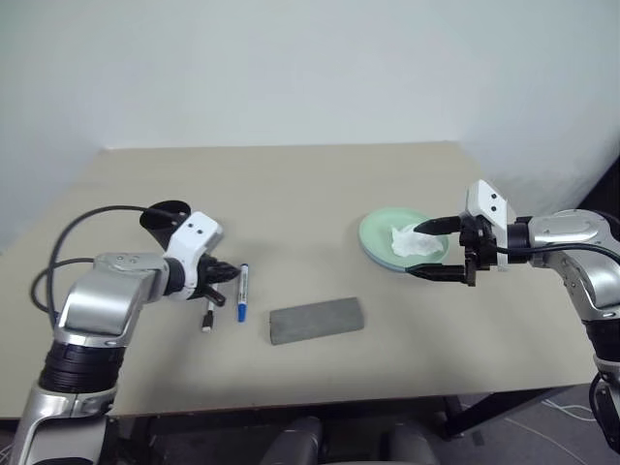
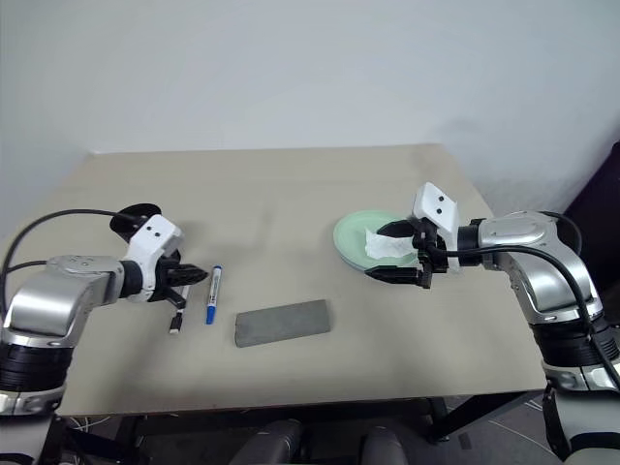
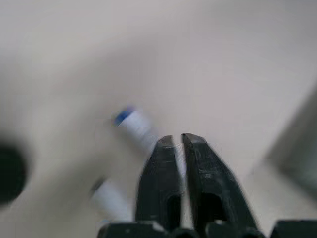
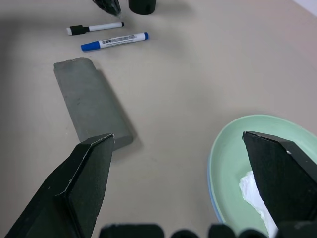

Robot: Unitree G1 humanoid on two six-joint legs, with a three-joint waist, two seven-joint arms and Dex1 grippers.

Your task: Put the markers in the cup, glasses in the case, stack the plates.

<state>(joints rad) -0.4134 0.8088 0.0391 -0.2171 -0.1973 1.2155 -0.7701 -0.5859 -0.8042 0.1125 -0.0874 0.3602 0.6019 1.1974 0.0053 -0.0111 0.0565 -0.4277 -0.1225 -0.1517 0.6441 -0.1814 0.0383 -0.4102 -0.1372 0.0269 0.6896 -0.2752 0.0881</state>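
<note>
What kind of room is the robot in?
Probably a lab or test room: a plain beige table against a bare white wall, with loose cables on the floor beside it.

table [image 1: 320, 194]: beige, rectangular | tissue [image 1: 415, 242]: crumpled white | wall [image 1: 291, 68]: pale

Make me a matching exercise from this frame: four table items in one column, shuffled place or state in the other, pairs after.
Items:
1. blue-capped marker
2. case
3. tissue
4. cup

Places or states:
A. on the green plate
B. behind the left gripper, upright
C. closed, flat near the table's front edge
D. lying beside the black-capped marker

Pairs: 1-D, 2-C, 3-A, 4-B
</note>
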